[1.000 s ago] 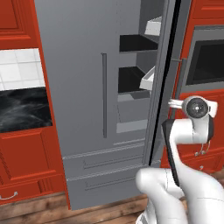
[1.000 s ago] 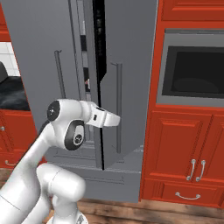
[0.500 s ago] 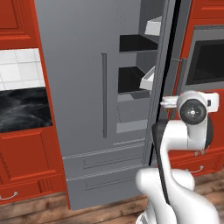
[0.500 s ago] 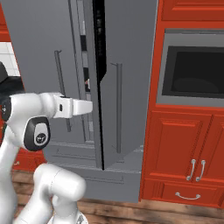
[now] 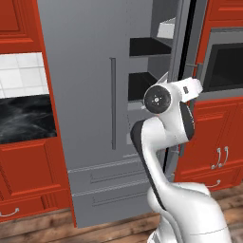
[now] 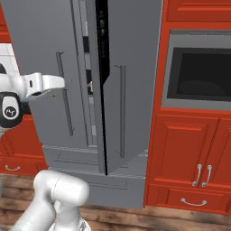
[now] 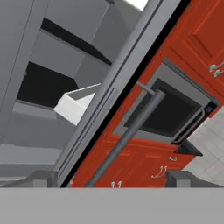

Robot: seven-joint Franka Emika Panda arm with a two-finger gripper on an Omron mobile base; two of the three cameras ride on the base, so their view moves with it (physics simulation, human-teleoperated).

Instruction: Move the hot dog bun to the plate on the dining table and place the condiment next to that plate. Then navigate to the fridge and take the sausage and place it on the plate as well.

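Parking in front of the tall grey double-door fridge (image 5: pixel 90 109), I judge that I am in the last leg of the job: fetching the sausage. The right-hand fridge door (image 6: pixel 131 85) stands ajar, edge-on in the right base view, and through the dark gap I can make out a small reddish-orange spot on the shelving behind it, too small for me to call it the sausage with any confidence. In the left base view I see grey shelves (image 5: pixel 149 47) and a pale bin high up inside the compartment, but nothing on them I can identify. My white two-finger gripper (image 7: pixel 109 179) hangs just off the door's long thin vertical handle (image 7: pixel 127 135), with the two dark tips spread wide at the bottom corners of the hand view and nothing between them; the handle runs up through the space ahead of them without being touched. Beside the fridge I see the red cabinet wall with its dark built-in oven window (image 6: pixel 198 74). The blue plate, the bun, the condiment bottle and the dining table all lie outside these pictures, so I cannot vouch for the earlier steps. What remains, as I read it, is reaching inside, finding the sausage, gripping it and carrying it to the plate.
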